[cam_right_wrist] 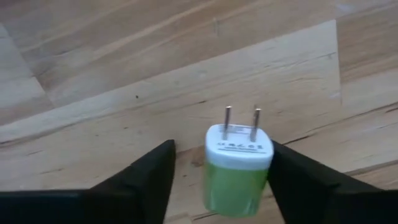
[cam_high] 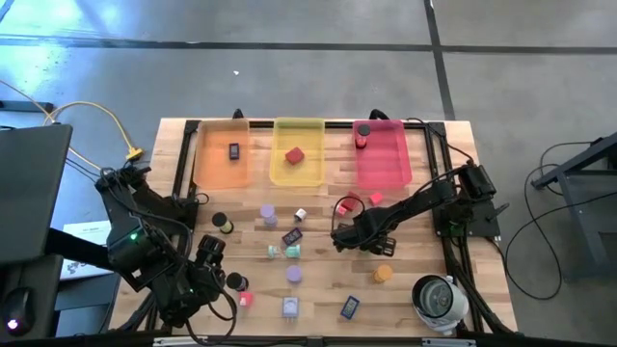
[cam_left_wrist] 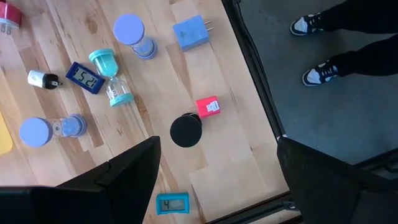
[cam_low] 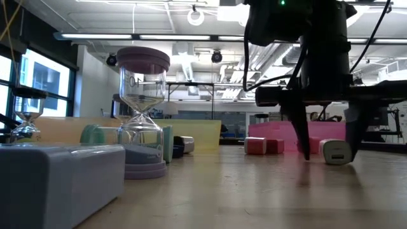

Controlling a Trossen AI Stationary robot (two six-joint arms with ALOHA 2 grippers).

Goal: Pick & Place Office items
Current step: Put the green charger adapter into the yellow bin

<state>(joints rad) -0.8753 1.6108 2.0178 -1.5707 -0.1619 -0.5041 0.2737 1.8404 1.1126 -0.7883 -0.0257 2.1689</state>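
Observation:
The office items lie scattered on the wooden table (cam_high: 318,289). My right gripper (cam_right_wrist: 222,147) (cam_high: 339,236) is open and low at the table's middle. A green-and-white plug charger (cam_right_wrist: 238,171) (cam_low: 336,152) lies flat on the wood between its fingers, prongs pointing away. My left gripper (cam_left_wrist: 217,180) (cam_high: 210,258) hangs open over the near left part, above a black-capped piece (cam_left_wrist: 185,130) and a red cube (cam_left_wrist: 208,107). A dark clock (cam_high: 234,151) sits in the orange tray, a red cube (cam_high: 295,155) in the yellow tray, and a red piece (cam_high: 362,135) in the pink tray. My right gripper stands astride the charger from above, fingers pointing down. One finger (cam_right_wrist: 298,180) is right beside the charger's side (cam_right_wrist: 266,163); whether it touches, I cannot tell. The charger rests on the table.
Lavender-capped hourglasses (cam_left_wrist: 134,34) (cam_left_wrist: 50,129), a teal hourglass (cam_left_wrist: 109,78), small clocks (cam_left_wrist: 84,76) (cam_left_wrist: 172,203) and a blue charger (cam_left_wrist: 191,32) lie near the left gripper. A white-grey round device (cam_high: 439,299) sits at the near right corner. A person's shoes (cam_left_wrist: 314,50) stand beyond the table edge.

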